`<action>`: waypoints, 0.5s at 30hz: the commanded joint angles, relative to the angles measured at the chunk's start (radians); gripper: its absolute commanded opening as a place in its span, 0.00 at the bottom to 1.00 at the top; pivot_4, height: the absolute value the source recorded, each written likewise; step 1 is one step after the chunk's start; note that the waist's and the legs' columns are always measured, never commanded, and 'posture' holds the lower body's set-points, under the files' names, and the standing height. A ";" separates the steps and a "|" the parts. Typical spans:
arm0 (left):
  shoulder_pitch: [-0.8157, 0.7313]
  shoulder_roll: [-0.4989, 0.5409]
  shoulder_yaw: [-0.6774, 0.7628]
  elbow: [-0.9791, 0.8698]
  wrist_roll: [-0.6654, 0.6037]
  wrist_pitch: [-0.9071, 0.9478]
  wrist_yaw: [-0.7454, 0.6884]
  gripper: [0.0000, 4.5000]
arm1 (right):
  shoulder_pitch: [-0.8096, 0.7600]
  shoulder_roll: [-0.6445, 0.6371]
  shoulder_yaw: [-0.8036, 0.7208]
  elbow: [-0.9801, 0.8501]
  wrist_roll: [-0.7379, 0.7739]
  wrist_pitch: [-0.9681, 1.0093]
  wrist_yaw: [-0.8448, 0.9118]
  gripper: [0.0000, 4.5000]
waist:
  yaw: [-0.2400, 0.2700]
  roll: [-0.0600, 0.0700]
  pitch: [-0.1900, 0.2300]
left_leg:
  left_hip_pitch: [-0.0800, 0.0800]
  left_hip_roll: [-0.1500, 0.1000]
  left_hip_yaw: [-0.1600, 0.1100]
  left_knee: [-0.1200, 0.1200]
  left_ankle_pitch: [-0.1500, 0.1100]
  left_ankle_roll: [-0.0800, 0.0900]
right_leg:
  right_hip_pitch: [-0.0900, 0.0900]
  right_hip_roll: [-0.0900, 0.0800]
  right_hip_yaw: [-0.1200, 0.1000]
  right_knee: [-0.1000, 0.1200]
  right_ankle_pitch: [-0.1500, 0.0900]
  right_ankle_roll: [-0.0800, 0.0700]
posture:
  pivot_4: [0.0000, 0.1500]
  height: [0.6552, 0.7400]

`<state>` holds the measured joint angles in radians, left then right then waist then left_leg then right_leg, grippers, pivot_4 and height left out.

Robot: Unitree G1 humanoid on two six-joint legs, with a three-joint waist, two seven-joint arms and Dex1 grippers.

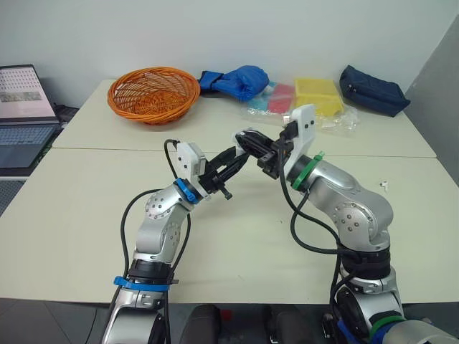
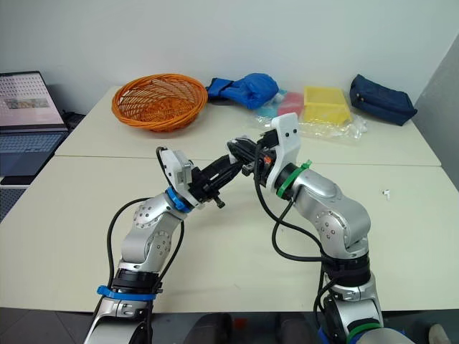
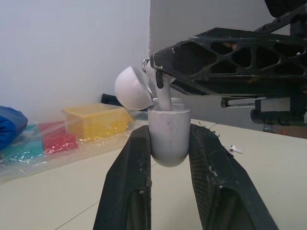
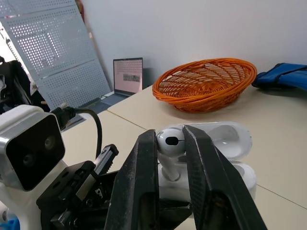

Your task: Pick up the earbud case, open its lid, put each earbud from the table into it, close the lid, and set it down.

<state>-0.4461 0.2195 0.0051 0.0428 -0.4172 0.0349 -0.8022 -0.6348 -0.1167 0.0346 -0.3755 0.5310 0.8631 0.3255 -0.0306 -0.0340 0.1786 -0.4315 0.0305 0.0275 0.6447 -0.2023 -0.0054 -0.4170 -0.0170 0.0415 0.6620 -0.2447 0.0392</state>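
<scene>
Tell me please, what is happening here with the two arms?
The robot is loading an earbud into its case. The left gripper holds the case upright above the table, with the lid flipped open. The right gripper pinches one earbud and has its stem going down into the case. A second earbud lies on the table off to the robot's right, not yet picked up.

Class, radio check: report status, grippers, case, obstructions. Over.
Left gripper shut on earbud case, lid open. Right gripper shut on earbud, stem partly in case. Second earbud on table. Nothing in the way.
</scene>
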 commanded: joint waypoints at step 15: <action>-0.020 -0.004 0.003 -0.036 -0.022 -0.009 -0.022 0.16 | 0.011 -0.043 -0.022 -0.047 0.009 -0.056 0.003 0.67 | 0.000 0.000 0.000 | -0.001 0.000 0.000 0.000 0.000 0.000 | -0.001 0.000 0.001 0.000 0.000 0.000 | 1.00 1.00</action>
<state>-0.4462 0.2188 0.0055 0.0454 -0.4202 0.0418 -0.8187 -0.6198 -0.1542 0.0396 -0.3863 0.5280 0.8343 0.3254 -0.0305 -0.0340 0.1786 -0.4321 0.0306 0.0275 0.6446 -0.2023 -0.0053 -0.4184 -0.0170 0.0426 0.6621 -0.2448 0.0394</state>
